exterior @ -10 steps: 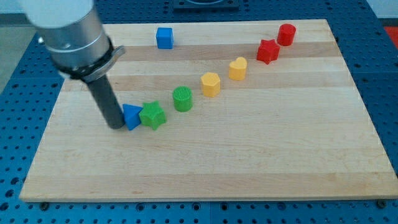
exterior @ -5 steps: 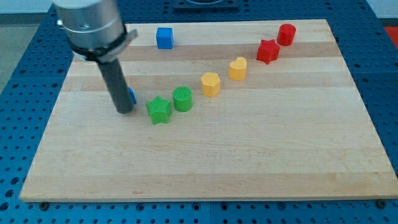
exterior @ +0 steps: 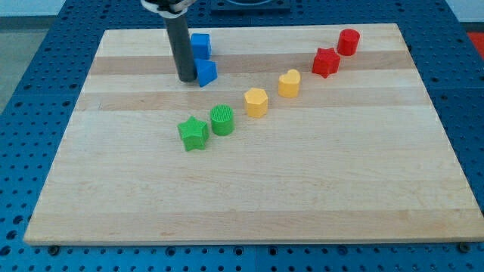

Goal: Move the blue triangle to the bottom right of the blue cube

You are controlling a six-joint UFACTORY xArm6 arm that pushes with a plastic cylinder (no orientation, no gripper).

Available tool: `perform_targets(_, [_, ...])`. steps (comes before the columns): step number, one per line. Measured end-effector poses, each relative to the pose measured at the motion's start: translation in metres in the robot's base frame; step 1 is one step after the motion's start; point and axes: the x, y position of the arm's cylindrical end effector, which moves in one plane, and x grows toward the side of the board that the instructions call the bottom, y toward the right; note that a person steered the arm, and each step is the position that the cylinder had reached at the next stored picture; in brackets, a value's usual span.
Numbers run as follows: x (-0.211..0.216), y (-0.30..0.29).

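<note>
Camera view: rod upright, my tip (exterior: pixel 185 77) touching blue triangle (exterior: pixel 206 72).

Rod (exterior: pixel 181 45) top cut by upper edge — blue cube (exterior: pixel 201 44) left side hidden.

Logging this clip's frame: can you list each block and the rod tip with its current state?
my tip: on the board, touching the blue triangle's left side
blue triangle: just below the blue cube
blue cube: near the top edge, partly behind the rod
green star: beside the green cylinder
yellow blocks: apart
red star: beside the red cylinder
</note>
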Motion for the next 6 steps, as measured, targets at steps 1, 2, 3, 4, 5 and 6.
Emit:
perform_targets(1, [-0.005,0.000])
perform_targets(2, [-0.014,0.001])
perform_targets(3, [-0.020,0.020])
perform_targets(4, [-0.021,0.025])
perform_targets(5, [-0.015,0.001])
perform_targets(6, [0.002,0.012])
